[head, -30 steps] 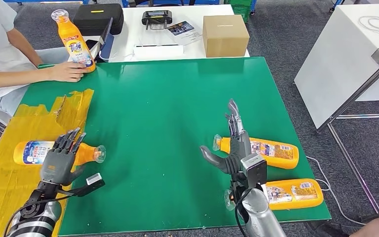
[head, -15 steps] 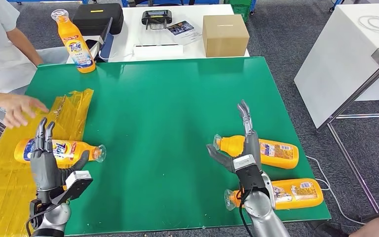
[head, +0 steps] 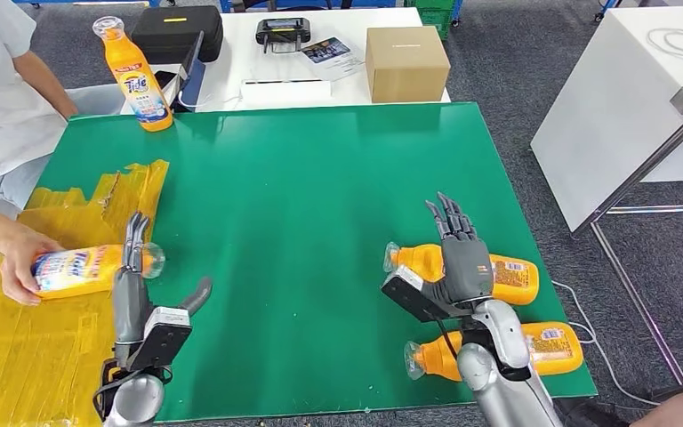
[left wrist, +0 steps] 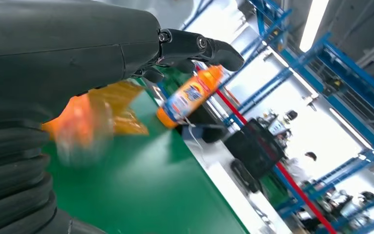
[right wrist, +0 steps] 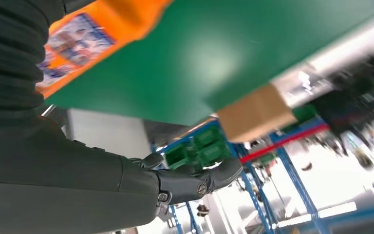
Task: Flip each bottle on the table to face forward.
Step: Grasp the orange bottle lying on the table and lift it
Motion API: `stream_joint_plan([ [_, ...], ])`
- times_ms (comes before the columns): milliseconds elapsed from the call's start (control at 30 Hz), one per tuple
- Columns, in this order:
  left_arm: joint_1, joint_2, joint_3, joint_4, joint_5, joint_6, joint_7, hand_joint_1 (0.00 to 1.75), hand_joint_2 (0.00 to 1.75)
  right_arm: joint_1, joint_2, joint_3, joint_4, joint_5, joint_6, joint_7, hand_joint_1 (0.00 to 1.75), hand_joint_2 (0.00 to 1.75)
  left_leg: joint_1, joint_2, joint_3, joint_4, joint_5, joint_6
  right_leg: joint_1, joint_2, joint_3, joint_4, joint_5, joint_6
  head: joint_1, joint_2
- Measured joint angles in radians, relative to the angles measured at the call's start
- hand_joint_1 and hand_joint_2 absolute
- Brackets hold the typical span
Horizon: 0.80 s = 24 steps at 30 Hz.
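Observation:
Several orange detergent bottles are on the green table (head: 302, 178). One bottle (head: 80, 269) lies on the yellow sheet at the left, gripped at its base by a person's hand (head: 13, 261). My left hand (head: 133, 289) is open by its neck, fingers straight and thumb out; the wrist view shows this bottle as a blur (left wrist: 78, 126). My right hand (head: 458, 258) is open, palm over the middle of a lying bottle (head: 509, 276), fingers pointing past it, seen close as the bottle (right wrist: 87, 39); contact is unclear. Another bottle (head: 534, 349) lies nearer the front edge. An upright bottle (head: 135, 78) stands far left.
The crinkled yellow sheet (head: 18, 338) covers the table's left part. Behind the table, a white table carries a cardboard box (head: 406, 62), a black case (head: 176, 34) and a controller (head: 283, 33). A person in white sits at far left. A white table (head: 622, 98) stands to the right.
The person's hand came down, took the left bottle and shifted it left. My left hand rose and turned edge-on beside the cap. My right hand turned over and settled above its bottle.

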Motion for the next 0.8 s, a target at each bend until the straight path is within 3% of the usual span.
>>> stream_joint_plan([
  [433, 0.000, -0.020, -0.099, -0.044, -0.015, 0.001, 0.009, 0.00, 1.75, -0.025, -0.117, 0.001, 0.082, -0.035, 0.143, -0.021, 0.00, 1.75, 0.000, -0.002, 0.000, 0.000, 0.000, 0.000, 0.000, -0.001, 0.000, 0.000, 0.000, 0.000, 0.000, 0.000],
  [800, 0.004, -0.020, -0.134, -0.071, -0.003, 0.017, 0.011, 0.00, 1.75, 0.026, -0.178, -0.001, 0.088, -0.028, 0.148, -0.007, 0.00, 1.75, -0.001, -0.002, 0.000, 0.000, 0.000, 0.000, 0.000, -0.001, 0.000, 0.000, 0.000, 0.000, 0.000, 0.000],
])
